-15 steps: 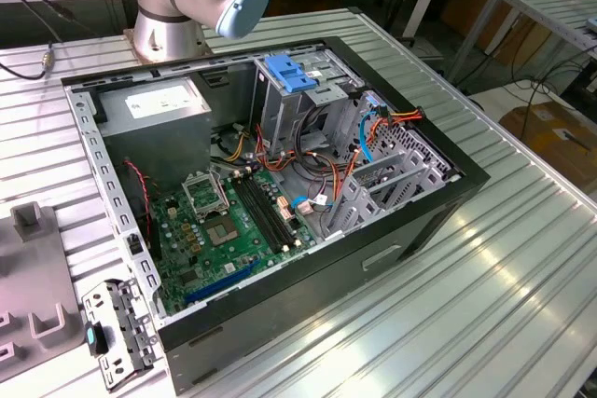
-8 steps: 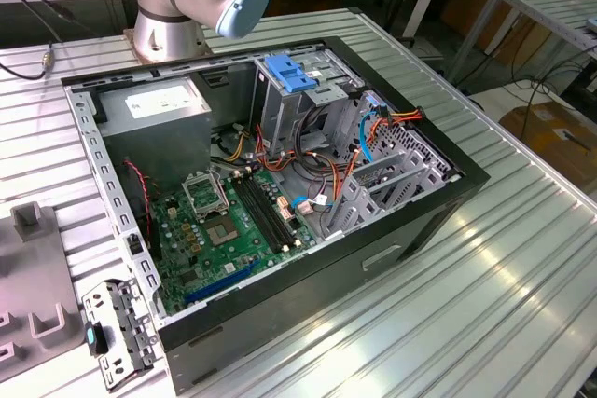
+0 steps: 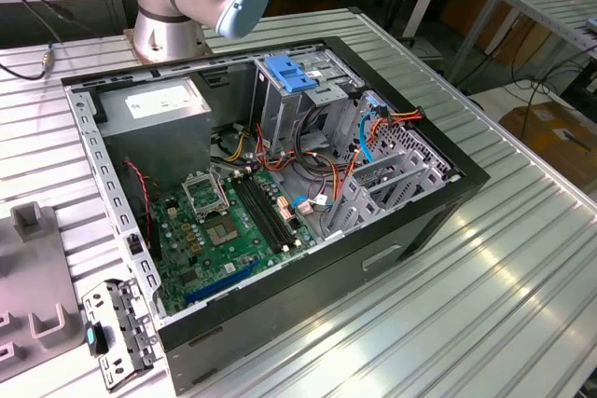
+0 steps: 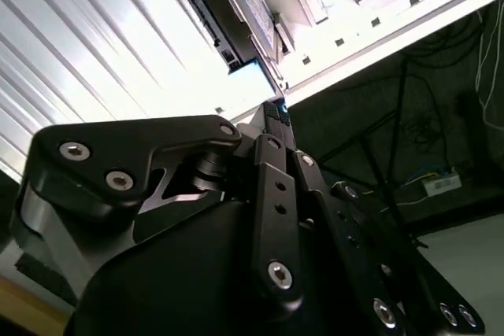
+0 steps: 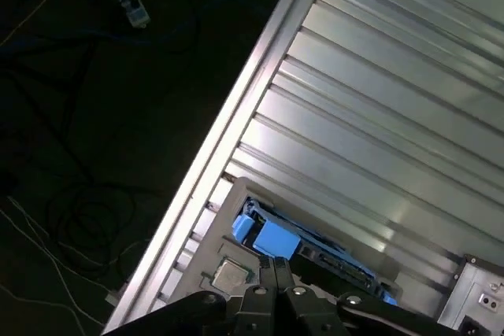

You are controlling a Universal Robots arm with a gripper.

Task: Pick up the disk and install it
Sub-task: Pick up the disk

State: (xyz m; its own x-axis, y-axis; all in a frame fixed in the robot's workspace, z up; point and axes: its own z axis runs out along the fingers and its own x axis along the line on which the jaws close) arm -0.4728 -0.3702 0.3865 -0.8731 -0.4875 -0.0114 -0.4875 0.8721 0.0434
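gripper [image 5: 276, 267]: clenched, empty, aimed near the disk [image 5: 313, 252]
disk: lay in grey holder [image 5: 220, 230] at table [image 5: 378, 116] edge
handling: looked rigid, hefty, shock-sensitive; I'd have pinched the blue side rails [image 5: 272, 238], not the label face

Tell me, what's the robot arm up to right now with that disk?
Gripper close by the disk, contact unclear. Disk lying in grey holder near table edge, not installed. Computer case lies open.

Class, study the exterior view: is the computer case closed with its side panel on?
No, the computer case lies open, and its green motherboard shows inside.
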